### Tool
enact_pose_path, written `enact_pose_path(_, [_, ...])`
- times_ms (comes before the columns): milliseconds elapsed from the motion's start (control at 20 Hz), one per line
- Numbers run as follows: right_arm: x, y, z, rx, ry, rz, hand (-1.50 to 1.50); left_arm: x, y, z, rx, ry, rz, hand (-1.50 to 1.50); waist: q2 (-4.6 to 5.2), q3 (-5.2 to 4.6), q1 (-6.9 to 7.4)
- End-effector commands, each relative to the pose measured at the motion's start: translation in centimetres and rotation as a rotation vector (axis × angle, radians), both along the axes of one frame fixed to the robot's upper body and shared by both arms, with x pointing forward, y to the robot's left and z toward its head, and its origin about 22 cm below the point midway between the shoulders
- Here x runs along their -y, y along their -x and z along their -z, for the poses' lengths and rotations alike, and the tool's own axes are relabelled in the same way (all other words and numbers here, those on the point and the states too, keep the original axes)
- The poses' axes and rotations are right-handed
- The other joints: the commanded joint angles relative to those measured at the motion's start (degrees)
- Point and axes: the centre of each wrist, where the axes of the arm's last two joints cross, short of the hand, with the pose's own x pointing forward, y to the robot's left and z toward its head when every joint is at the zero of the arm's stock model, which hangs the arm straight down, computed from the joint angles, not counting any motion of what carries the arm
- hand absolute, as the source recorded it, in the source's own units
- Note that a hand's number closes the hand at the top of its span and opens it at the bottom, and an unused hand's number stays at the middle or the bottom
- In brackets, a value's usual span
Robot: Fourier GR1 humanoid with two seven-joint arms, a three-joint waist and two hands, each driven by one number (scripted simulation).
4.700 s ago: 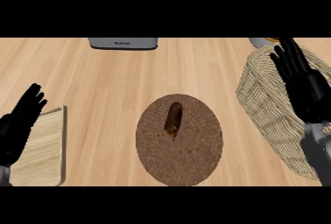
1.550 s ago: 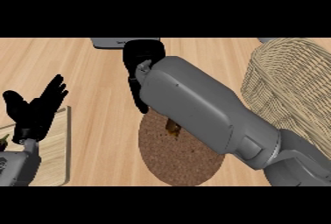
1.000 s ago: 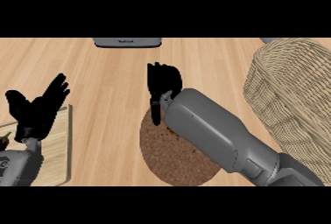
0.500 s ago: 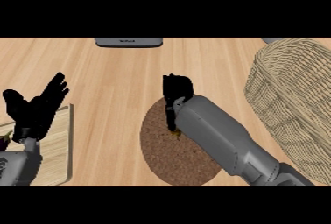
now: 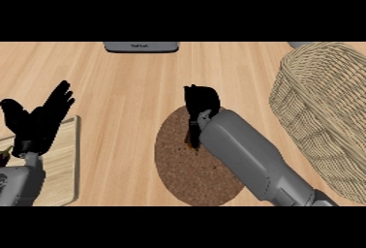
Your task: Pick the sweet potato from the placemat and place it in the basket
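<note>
A round brown placemat (image 5: 187, 180) lies at the counter's middle. On its upper part lies the sweet potato (image 5: 189, 142), of which only a dark brown and orange sliver shows under my right hand (image 5: 201, 100). That hand reaches in from the lower right over the mat, with its fingers and thumb curled down round the potato's upper end. The woven basket (image 5: 323, 112) stands at the right edge, apart from the mat. My left hand (image 5: 39, 121) rests open at the left edge, fingers up.
A pale wooden board (image 5: 63, 170) lies at the lower left under my left hand. A grey flat object (image 5: 141, 46) sits at the counter's far edge, top centre. Bare wood counter stretches between board and mat.
My right hand has come down from the far side of the mat onto the sweet potato, and its fingers have curled round it. The left hand has stayed still.
</note>
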Motion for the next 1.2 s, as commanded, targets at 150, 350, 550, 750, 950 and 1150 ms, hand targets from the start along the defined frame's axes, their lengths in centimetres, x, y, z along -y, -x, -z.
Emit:
enact_pose_path(150, [-0.1, -0.1, 0.1, -0.029, -0.057, -0.042, -1.5, 1.9, 0.3, 0.2, 0.003, 0.002, -0.008, 0.0, 0.08, 0.01, 0.37])
enact_pose_path(350, [-1.2, 2.4, 1.6, -0.052, -0.028, -0.05, -1.5, 1.4, 0.0, -0.6, 0.013, 0.006, 0.006, 0.0, 0.08, 0.01, 0.75])
enact_pose_path(550, [0.1, 1.1, 1.8, -0.022, 0.025, -0.03, -1.5, 0.6, -0.2, -0.5, 0.003, -0.014, 0.011, 0.0, 0.08, 0.01, 0.44])
enact_pose_path(750, [-0.1, 2.4, 2.2, -0.01, 0.064, -0.028, -1.5, 0.1, 0.4, 0.1, 0.0, 0.006, -0.008, 0.0, 0.02, 0.01, 0.26])
enact_pose_path(950, [0.4, 2.2, 3.4, -0.022, 0.067, -0.049, -1.5, 0.8, -0.1, -0.2, -0.005, 0.006, 0.0, 0.0, 0.06, 0.01, 0.19])
enact_pose_path(1150, [0.6, 2.4, 6.3, -0.088, 0.161, -0.136, 1.5, 1.4, -0.4, -0.5, 0.008, -0.003, 0.022, 0.0, 0.15, 0.01, 0.57])
